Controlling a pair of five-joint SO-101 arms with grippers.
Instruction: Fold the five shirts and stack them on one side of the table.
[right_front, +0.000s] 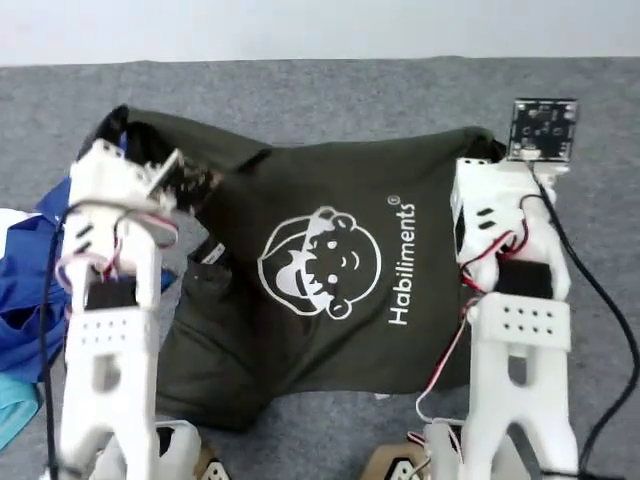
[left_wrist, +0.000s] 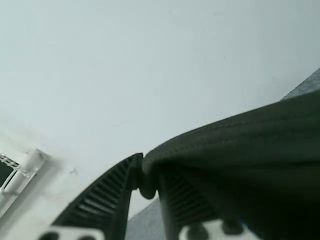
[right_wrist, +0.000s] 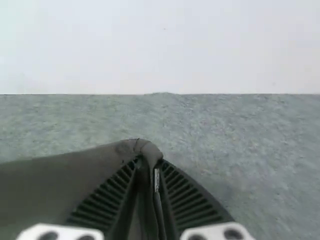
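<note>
A dark olive shirt (right_front: 320, 280) with a white printed face lies spread on the grey felt table, lifted at its two far corners. My left gripper (left_wrist: 147, 187) is shut on the shirt's sleeve (left_wrist: 235, 145) at the far left corner (right_front: 130, 130), holding it above the table. At the far right corner (right_front: 480, 145), my right gripper (right_wrist: 148, 167) is shut on a fold of the same shirt (right_wrist: 60, 185). A blue shirt (right_front: 30, 290) sits crumpled at the table's left edge, beside a light teal one (right_front: 12, 405).
The grey table (right_front: 320, 95) runs on beyond the shirt to a pale wall. A small black circuit board (right_front: 545, 128) sits above the right arm, with a black cable (right_front: 600, 290) trailing down the right side. Both arm bases stand at the near edge.
</note>
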